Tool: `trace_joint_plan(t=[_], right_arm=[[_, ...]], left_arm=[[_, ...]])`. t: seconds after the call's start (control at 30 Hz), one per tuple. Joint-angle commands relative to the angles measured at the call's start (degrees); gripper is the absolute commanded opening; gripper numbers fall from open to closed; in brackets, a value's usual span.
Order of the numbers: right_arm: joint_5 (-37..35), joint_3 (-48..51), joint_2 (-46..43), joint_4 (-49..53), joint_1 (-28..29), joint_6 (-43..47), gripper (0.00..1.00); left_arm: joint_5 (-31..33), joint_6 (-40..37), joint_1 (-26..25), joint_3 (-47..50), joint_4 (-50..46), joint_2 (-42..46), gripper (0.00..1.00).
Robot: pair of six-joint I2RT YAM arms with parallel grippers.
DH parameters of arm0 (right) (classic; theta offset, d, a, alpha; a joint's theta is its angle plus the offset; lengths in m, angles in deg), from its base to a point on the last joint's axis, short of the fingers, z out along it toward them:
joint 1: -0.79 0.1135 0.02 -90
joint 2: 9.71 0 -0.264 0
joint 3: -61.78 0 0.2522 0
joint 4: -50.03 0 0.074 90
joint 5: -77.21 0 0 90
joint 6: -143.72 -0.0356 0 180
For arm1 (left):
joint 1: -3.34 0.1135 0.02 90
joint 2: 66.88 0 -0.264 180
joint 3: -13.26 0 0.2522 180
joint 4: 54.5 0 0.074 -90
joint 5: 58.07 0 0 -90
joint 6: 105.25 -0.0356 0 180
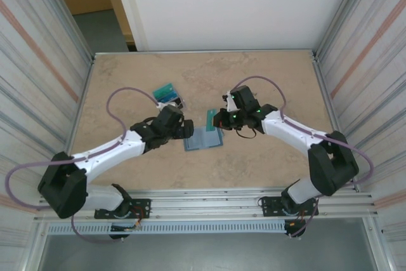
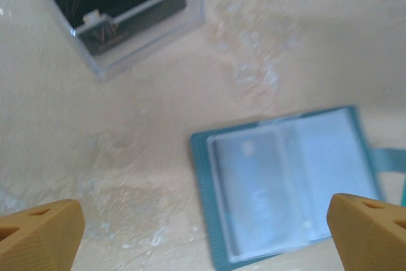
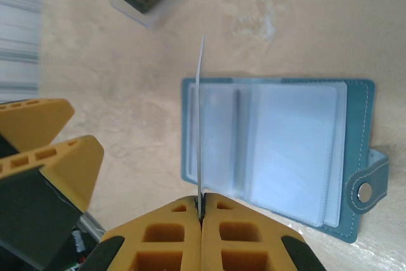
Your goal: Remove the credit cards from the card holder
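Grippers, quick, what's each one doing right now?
Left gripper: open, holding nothing.
Right gripper: shut on a credit card, seen edge-on.

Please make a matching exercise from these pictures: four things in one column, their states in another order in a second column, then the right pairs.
1. left claw
2. right claw
3. holder
4. card

A. lies flat, spread open
B. shut
C. pinched, seen edge-on
D. wide open, empty

Pairs: 1-D, 2-B, 3-A, 4-C
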Motion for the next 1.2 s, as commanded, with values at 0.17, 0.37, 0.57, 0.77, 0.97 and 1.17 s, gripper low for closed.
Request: trace_joint_plan(t=[0.17,0.37,0.57,0.77,0.97,1.17], right_arm=[[13.58,6.31,-7.95,-16.34,-3.79,-3.29,0.00],[22.02,8.20,-8.35,-31.24,-4.93,-10.91,0.00],[24.91,7.55,-8.99,-35.39,-4.95,-13.57,0.00],[25.64,8.13,-9.80,-37.22,-4.89,-15.00,0.00],[26.11,8.00,-9.69,-38.08,-4.37,-15.87,0.00],[26.05,7.54,-9.65,-38.12,-3.40,-15.77,0.00]], left_arm=[[-18.62,-0.85,3.43,-0.97,14.26,5.79,0.96],[-30.06,1.04,5.22,-2.57,22.54,5.09,0.87],[-36.61,1.66,6.10,-2.95,28.13,3.49,0.75],[-41.57,2.85,6.05,-1.90,35.73,2.32,0.54],[-44.15,2.54,6.10,-2.15,38.45,1.70,0.27],[-47.15,1.64,6.04,-3.46,38.59,0.82,0.00]])
